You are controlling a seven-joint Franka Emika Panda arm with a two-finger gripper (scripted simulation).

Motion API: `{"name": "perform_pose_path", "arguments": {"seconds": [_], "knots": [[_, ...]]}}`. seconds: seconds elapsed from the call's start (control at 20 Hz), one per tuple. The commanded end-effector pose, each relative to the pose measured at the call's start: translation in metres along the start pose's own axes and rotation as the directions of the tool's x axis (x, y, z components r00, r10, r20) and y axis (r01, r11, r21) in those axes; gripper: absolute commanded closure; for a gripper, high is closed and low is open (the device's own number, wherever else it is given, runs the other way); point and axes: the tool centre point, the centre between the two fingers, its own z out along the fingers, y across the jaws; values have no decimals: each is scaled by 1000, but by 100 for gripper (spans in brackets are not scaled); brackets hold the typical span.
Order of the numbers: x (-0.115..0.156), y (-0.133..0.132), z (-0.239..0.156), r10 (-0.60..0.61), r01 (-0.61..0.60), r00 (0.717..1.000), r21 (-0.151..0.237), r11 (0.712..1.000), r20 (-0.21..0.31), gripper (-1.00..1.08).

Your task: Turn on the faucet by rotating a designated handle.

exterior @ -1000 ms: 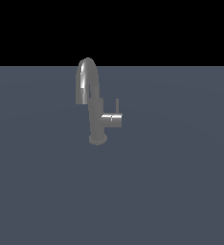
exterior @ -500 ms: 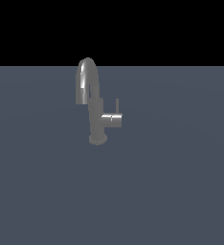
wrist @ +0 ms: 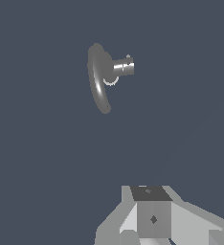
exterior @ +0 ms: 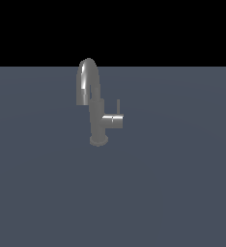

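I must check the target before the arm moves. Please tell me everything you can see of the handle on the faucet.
The handle is a thin grey metallic pin. It stands upright from the end of a short horizontal stub that branches off the faucet body toward the exterior view's right, below the arched spout. From the wrist view it is almost end-on, only a tiny tip above the stub. Nothing touches it; the tool is apart from it.

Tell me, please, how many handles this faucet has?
1. The handle branches from the faucet body toward the exterior view's right; any handle behind the body would be hidden.
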Motion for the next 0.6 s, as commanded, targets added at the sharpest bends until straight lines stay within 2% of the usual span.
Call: {"name": "perform_pose_path", "arguments": {"seconds": [0.0,0.3,0.55], "knots": [[14,-1,4,38,-39,999,32,999,36,108],[50,-2,15,125,-139,984,109,984,131,108],[80,-1,28,191,-229,957,166,959,217,108]]}}
